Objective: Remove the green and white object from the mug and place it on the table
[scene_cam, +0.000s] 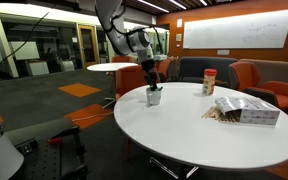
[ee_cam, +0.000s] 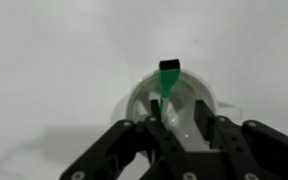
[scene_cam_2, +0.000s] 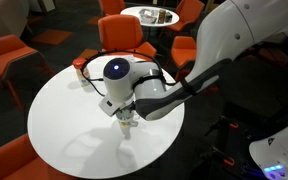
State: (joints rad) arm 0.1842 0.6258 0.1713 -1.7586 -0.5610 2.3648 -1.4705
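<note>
Where the gripper (ee_cam: 184,126) hangs: over the mug (ee_cam: 132,100), jaws apart, holding nothing.
Stick (ee_cam: 166,85): standing in the mug, top end toward 12 o'clock in the wrist view.
Handling: probably light, stiff, slick; pinch the exposed top.
Table (ee_cam: 54,60): white top at 9 o'clock.

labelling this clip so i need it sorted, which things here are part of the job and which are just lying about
Job in hand: green and white object, mug, table, gripper.
Lying about: jar with orange-red lid, pale packet, far round table, orange chairs.
</note>
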